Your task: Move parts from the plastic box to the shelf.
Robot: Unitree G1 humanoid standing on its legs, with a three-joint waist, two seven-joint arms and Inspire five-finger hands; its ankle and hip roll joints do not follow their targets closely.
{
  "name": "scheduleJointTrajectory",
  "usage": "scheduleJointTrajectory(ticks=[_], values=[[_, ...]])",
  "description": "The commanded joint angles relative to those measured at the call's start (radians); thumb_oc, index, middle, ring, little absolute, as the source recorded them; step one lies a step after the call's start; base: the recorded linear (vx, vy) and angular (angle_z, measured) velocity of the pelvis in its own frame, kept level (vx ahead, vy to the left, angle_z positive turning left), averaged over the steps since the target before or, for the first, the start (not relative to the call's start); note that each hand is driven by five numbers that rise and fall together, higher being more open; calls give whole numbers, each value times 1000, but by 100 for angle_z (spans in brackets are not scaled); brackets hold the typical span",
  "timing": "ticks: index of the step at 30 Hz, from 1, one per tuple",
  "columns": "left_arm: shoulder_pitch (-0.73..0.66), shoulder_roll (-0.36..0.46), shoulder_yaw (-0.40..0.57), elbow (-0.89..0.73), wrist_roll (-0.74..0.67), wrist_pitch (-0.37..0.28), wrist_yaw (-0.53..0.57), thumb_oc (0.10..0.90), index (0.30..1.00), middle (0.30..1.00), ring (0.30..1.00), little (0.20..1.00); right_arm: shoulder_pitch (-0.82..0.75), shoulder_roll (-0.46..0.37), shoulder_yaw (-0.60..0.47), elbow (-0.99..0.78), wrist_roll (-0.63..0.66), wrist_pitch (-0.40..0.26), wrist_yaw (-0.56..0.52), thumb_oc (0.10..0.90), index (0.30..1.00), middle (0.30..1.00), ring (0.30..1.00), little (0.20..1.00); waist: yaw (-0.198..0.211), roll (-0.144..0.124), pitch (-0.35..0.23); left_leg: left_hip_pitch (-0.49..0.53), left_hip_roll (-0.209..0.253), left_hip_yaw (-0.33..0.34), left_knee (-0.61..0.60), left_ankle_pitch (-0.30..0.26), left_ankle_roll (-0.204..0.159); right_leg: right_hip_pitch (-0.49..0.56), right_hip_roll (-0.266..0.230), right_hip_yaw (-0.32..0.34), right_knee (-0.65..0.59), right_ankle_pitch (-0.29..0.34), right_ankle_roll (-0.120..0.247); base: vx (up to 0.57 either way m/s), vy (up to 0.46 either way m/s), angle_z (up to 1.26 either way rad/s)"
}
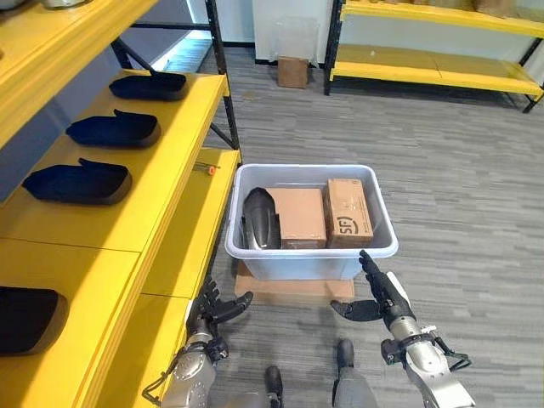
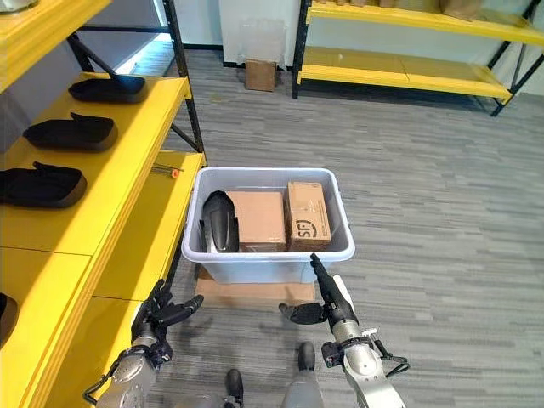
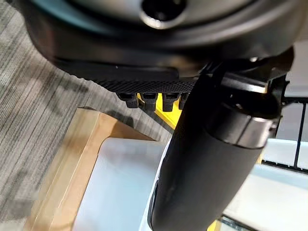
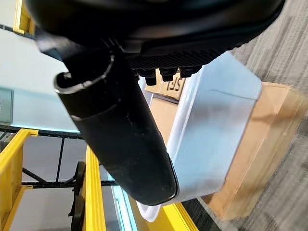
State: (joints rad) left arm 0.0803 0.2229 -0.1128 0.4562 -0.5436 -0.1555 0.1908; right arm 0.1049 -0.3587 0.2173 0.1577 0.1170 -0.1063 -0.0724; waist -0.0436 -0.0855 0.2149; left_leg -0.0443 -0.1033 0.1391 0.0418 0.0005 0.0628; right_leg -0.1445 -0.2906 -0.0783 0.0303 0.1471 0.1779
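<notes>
Both hands are empty right now, fingers loose and spread: left hand (image 1: 214, 308) low by the shelf (image 1: 183, 225), right hand (image 1: 378, 293) just short of the plastic box's (image 1: 374, 246) near rim. The black part (image 1: 259, 219) is leaning at the box's left end beside two cardboard boxes (image 1: 325, 212). I'd come in over the rim from above and grab the part mid-body. The shelf edge sits close on the left; the floor to the right has plenty of room.

The plastic box (image 1: 374, 240) wall hides the lower end of the black part (image 1: 259, 218); the "SF" print on the right cardboard box (image 1: 348, 212) is readable.
</notes>
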Motion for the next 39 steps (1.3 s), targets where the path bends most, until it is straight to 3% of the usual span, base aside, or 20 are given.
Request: scheduleJointTrajectory(ticks=[1,5,14,16,18,19,20,21,23,24,25,26,27,29,31,39], values=[[-73,27,16,-124,15,-83,-15,900,1000,1000,1000,1000,-123,-34,-62,-81,-25,-96,-20,900,1000,1000,1000,1000,-9,-4,-35,103,155,-103,58,-141,-79,-4,32,-4,-5,90,19,114,-125,-3],[-73,27,15,-135,8,-81,-10,900,1000,1000,1000,1000,-137,-33,-55,-75,-23,-95,-24,900,1000,1000,1000,1000,-13,16,-41,129,217,-107,5,-99,-106,-29,70,-6,45,16,-2,104,-146,-20],[-85,23,3,-137,2,-82,-6,900,1000,1000,1000,1000,-157,-43,-51,-73,-24,-99,-38,900,1000,1000,1000,1000,-20,43,-47,138,274,-125,9,-31,-136,-52,121,-6,107,-52,-36,65,-103,3],[-87,23,5,-142,-6,-85,-8,900,1000,1000,1000,1000,-157,-50,-47,-77,-24,-104,-38,900,1000,1000,1000,1000,-15,42,-42,95,280,-138,110,35,-151,-38,146,9,99,-64,-62,60,-186,1],[-91,22,1,-149,-15,-86,-9,900,1000,1000,1000,1000,-149,-60,-46,-85,-17,-108,-38,900,1000,1000,1000,1000,3,20,-10,-20,252,-180,318,121,-153,-9,150,9,85,-69,-95,-49,-241,6],[-106,23,-5,-149,-16,-88,-11,900,1000,1000,1000,1000,-150,-68,-49,-87,-12,-113,-38,900,1000,1000,1000,1000,12,1,17,-105,212,-225,463,137,-153,0,141,1,81,-63,-109,-84,-182,18],[-106,23,-4,-148,-16,-88,-11,900,1000,1000,1000,1000,-150,-68,-49,-87,-12,-113,-38,900,1000,1000,1000,1000,10,2,16,-108,212,-227,466,136,-153,-1,142,-1,82,-63,-109,-17,-179,20],[-110,21,-10,-154,-15,-82,-13,900,1000,1000,1000,1000,-140,-76,-59,-91,-11,-118,-44,900,1000,1000,1000,1000,11,-17,28,-158,213,-217,469,110,-138,15,136,-9,75,-79,-113,83,-67,14],[-114,18,-11,-148,-19,-78,-13,900,1000,1000,1000,1000,-136,-73,-67,-86,-18,-114,-57,900,1000,1000,1000,1000,2,-11,19,-151,315,-165,257,132,-148,43,132,-17,71,-101,-94,189,38,35],[-120,19,-15,-144,-17,-81,-9,900,1000,1000,1000,1000,-140,-71,-63,-82,-15,-116,-64,900,1000,1000,1000,1000,2,-3,17,-151,347,-161,157,139,-150,45,135,-12,71,-106,-85,160,86,31],[-120,18,-15,-143,-17,-81,-9,900,1000,1000,1000,1000,-140,-71,-63,-81,-15,-116,-65,900,1000,1000,1000,1000,5,-4,20,-137,348,-155,142,145,-151,48,135,-9,72,-108,-85,212,231,9],[-130,14,-17,-125,-9,-84,0,900,1000,1000,1000,1000,-146,-65,-56,-65,-15,-116,-77,900,1000,1000,1000,1000,14,32,19,-148,400,-163,-71,251,-184,55,150,12,85,-134,-62,198,227,1],[-126,11,-16,-117,-9,-83,0,900,1000,1000,1000,1000,-141,-66,-57,-62,-13,-116,-75,900,1000,1000,1000,1000,12,40,17,-133,412,-151,-92,263,-195,62,146,18,92,-140,-59,221,297,4],[-116,12,-18,-115,-8,-88,0,900,1000,1000,1000,1000,-132,-53,-48,-60,-11,-118,-72,900,1000,1000,1000,1000,14,55,11,-100,403,-153,-81,206,-186,71,133,28,98,-149,-46,119,225,-27],[-114,12,-15,-120,-15,-90,-3,900,1000,1000,1000,1000,-125,-49,-54,-63,-18,-115,-65,900,1000,1000,1000,1000,11,63,6,-91,388,-140,-85,196,-190,79,119,31,95,-144,-39,107,210,-75],[-154,48,-16,-118,5,-92,16,900,1000,1000,1000,1000,-135,-8,-58,-56,-15,-98,-68,900,1000,1000,1000,1000,14,18,-10,-100,303,-64,48,61,-154,112,4,64,24,-51,14,65,177,-28]])
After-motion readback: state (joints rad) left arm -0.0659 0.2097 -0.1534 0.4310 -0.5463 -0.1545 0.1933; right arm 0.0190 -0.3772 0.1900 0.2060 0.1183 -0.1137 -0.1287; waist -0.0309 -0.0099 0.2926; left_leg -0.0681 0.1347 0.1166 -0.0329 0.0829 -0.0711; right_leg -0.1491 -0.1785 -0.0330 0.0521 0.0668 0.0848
